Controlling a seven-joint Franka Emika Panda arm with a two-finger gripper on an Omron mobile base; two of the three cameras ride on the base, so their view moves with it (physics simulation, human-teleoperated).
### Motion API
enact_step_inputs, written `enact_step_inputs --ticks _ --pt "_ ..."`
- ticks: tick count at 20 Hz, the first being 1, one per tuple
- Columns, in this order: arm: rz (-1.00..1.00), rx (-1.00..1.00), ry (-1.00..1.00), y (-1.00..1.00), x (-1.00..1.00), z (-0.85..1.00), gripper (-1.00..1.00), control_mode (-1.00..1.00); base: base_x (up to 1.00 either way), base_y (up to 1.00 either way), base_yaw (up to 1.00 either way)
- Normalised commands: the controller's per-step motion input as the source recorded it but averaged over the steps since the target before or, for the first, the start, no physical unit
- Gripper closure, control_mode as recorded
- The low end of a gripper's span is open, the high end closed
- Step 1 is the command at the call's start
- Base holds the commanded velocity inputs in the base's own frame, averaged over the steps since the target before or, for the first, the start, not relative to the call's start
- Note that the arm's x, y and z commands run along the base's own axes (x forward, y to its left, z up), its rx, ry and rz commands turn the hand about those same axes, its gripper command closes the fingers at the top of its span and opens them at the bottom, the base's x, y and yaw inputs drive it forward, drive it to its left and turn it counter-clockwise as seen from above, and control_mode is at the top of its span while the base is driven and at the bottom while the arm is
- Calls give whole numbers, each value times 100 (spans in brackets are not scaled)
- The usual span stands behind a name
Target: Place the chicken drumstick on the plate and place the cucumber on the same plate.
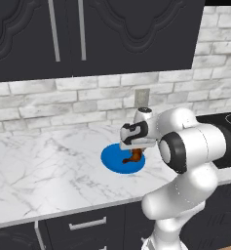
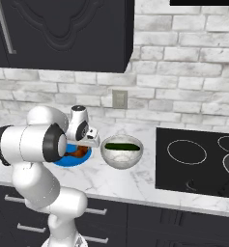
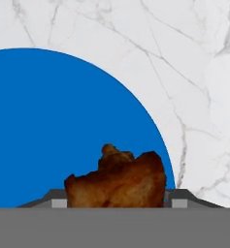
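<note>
Your gripper (image 3: 115, 202) is closed on the chicken drumstick (image 3: 117, 179) at the hand view's bottom centre, over the plate (image 3: 48, 126). In the right base view's centre, the cucumber (image 2: 121, 146) lies in the bowl (image 2: 121, 159).

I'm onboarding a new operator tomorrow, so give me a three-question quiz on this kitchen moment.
1. True or false: the chicken drumstick sits between the gripper fingers, over the plate.
2. Where is the cucumber? A) on the plate B) in the bowl C) on the stovetop
3. Fill in: the plate's colour is ____.

Key: 1 true; 2 B; 3 blue.
</note>
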Motion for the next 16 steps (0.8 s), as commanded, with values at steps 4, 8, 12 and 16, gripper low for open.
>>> enact_step_inputs --ticks 4,8,12,16 --pt "0 0 0 0 0 0 -100 -100 0 0 0" --pt "-4 0 0 -1 -9 15 -100 -100 0 0 0" --pt "-8 0 0 0 -1 2 -100 -100 0 0 0" --pt "-1 0 0 0 -4 0 -100 -100 0 0 0"
